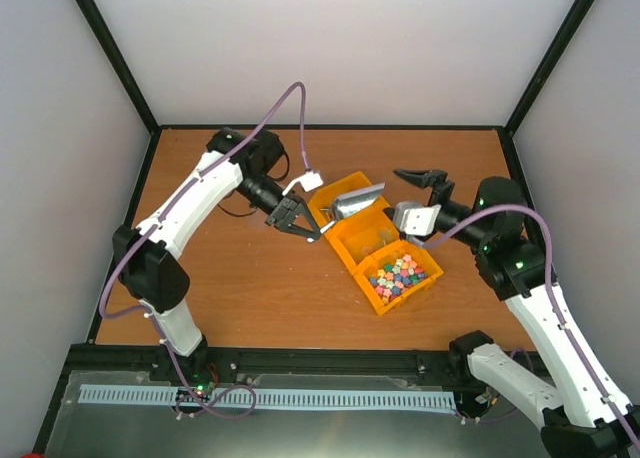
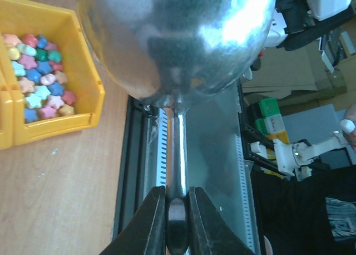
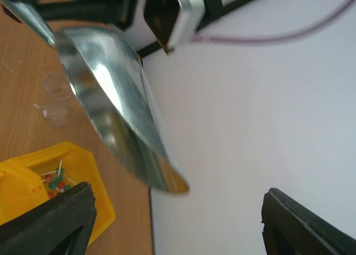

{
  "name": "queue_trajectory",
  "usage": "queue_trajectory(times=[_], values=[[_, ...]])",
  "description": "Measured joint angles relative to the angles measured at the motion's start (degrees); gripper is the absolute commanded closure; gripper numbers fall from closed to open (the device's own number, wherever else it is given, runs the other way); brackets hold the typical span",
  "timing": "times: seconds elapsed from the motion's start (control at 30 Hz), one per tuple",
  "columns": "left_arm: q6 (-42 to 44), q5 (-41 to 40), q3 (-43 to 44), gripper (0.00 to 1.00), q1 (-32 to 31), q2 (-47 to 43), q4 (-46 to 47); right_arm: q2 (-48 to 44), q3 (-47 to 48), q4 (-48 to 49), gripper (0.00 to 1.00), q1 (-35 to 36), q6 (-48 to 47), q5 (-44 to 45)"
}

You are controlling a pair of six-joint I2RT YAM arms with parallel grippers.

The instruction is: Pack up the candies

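Left tool (image 2: 177, 194) clamped on metal scoop (image 2: 183, 38) handle; right tool (image 3: 178, 202) jaws apart, holding nothing, near scoop bowl; candies (image 2: 38, 77) lie in yellow bin (image 2: 83, 71) on surface (image 1: 250, 278).

This is a robotics lab test cell. A wooden table (image 1: 250, 278) is boxed in by plain white panels (image 1: 330, 48) set in black frame posts (image 1: 110, 53). The left arm (image 1: 190, 208) and right arm (image 1: 525, 278) are bolted to a black rail (image 1: 330, 360) and trail purple cables (image 1: 290, 103). In front lies a slotted cable duct (image 1: 270, 398) on a metal plate (image 1: 330, 433). Off the table's edge, the left wrist view shows cardboard (image 2: 289, 71) and green and yellow containers (image 2: 268, 107).
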Motion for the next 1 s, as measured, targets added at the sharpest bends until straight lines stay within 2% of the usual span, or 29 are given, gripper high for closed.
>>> queue_trajectory(times=[0.07, 0.2, 0.47, 0.63, 0.83, 0.93, 1.0], values=[[-0.2, 0.7, -1.0, 0.99, -0.8, 0.0, -0.2, -1.1, -1.7, 1.7, 0.29, 2.3, -3.0, 0.0], [-0.8, 1.9, -1.9, 0.99, -2.2, 0.1, -0.3, -3.3, -5.0, 5.5, 0.33, 7.5, -9.4, 1.2], [-1.9, 2.8, -2.7, 0.99, -4.6, 1.2, -0.3, -4.1, -9.8, 11.2, 0.51, 15.3, -21.9, 5.2], [-2.1, 2.8, -3.8, 0.99, -7.4, 1.3, -0.3, -4.2, -12.4, 14.4, 0.69, 17.2, -27.9, 6.6], [-2.3, 2.9, -3.8, 0.99, -7.7, 1.3, -0.3, -6.5, -14.9, 15.3, 0.9, 17.5, -32.9, 7.0], [-2.3, 3.6, -3.8, 0.99, -7.7, 1.3, -0.3, -8.1, -15.7, 15.2, 0.97, 17.5, -34.2, 7.2], [-2.3, 4.1, -3.8, 0.98, -7.7, 1.5, -0.5, -8.6, -15.9, 15.1, 0.97, 17.5, -34.9, 7.2]])
